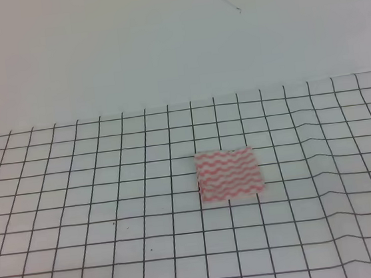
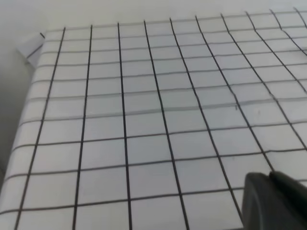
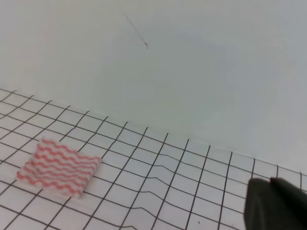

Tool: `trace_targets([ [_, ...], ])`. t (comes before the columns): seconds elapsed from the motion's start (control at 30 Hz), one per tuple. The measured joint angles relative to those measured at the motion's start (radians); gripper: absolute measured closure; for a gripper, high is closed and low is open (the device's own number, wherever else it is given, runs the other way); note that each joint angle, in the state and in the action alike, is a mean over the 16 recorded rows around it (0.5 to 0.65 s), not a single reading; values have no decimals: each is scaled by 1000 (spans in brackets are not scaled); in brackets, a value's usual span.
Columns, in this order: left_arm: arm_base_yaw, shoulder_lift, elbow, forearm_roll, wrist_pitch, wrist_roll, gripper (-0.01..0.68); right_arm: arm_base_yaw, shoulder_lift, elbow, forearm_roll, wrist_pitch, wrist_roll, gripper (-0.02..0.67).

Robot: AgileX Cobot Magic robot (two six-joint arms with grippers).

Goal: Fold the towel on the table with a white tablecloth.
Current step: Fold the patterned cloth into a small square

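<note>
The towel lies flat on the table, a little toward three o'clock from the middle of the exterior high view, as a compact, roughly square pad of red-pink and white wavy stripes spanning about two grid squares each way. Its edge toward six o'clock shows a pale strip where layers stack, and in the right wrist view the towel sits toward eight o'clock with a visible thickness along its near edge, so it appears doubled over. The tablecloth under it is white with a thin black grid; low ripples run through the cloth toward three o'clock from the towel, bending the grid lines there. Neither arm shows in the exterior high view, and nothing touches the towel. In the left wrist view only a dark corner of the left gripper intrudes at five o'clock, above bare gridded cloth, with the table's edge at ten o'clock; I cannot tell whether its claw is released or clenched. The right gripper likewise appears only as a dark blurred mass at five o'clock, well apart from the towel, and its claw state cannot be read either.
</note>
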Motion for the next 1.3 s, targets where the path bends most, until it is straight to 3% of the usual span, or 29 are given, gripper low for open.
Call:
trace_targets([
  [0.77, 2, -4, 32, 7, 5, -4, 672, -11, -15, 27, 0, 13, 0, 651],
  [1.3, 2, -4, 32, 6, 5, -4, 672, -196, -221, 361, -13, -78, 42, 652],
])
